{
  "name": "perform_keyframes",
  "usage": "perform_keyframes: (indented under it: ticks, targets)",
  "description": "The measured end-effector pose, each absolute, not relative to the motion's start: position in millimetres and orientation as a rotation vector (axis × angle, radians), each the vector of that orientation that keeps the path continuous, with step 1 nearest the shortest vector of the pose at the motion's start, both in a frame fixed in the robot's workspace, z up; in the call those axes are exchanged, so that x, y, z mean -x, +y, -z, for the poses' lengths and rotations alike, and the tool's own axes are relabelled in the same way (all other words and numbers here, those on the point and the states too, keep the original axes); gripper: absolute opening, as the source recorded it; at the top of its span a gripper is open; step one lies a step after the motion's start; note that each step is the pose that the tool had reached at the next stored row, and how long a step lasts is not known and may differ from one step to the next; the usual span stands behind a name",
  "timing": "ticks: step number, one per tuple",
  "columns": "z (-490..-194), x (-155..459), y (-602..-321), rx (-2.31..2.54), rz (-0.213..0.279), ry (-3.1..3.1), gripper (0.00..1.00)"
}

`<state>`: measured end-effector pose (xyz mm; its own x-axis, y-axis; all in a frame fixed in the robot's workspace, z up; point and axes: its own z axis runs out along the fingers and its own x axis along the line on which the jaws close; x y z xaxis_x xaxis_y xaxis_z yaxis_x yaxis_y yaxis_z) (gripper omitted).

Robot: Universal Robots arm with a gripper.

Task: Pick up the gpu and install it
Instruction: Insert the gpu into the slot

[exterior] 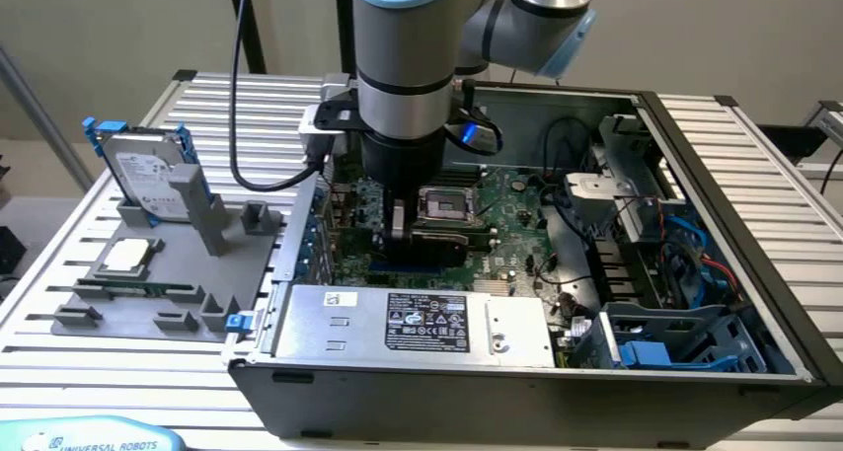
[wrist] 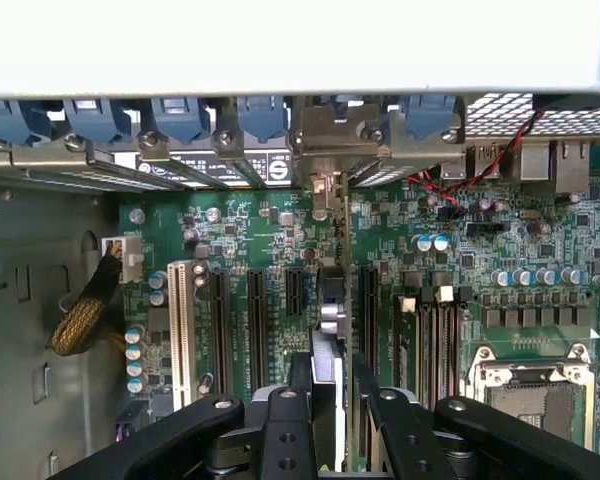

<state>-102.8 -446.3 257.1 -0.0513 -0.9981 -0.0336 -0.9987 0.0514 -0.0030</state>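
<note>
The gpu stands on edge between my fingers, seen end-on as a thin card running toward the rear slot openings. Its silver end bracket sits against the case's back wall among the blue slot clips. The card's lower edge lies over a black expansion slot on the green motherboard; whether it is seated I cannot tell. In the exterior view my gripper reaches down into the open computer case, with the dark card between its fingers. The gripper is shut on the gpu.
A silver hard drive with blue rails and a square processor chip rest on a grey holder outside the case, at the exterior view's left. Inside are the power supply, the CPU socket, cables and drive bays.
</note>
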Motion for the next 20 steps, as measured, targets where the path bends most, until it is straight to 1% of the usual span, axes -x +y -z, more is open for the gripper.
perform_keyframes:
  ticks: [20]
  targets:
    - [-251.9,103.7,-446.0,2.148,-0.04,2.262,0.27]
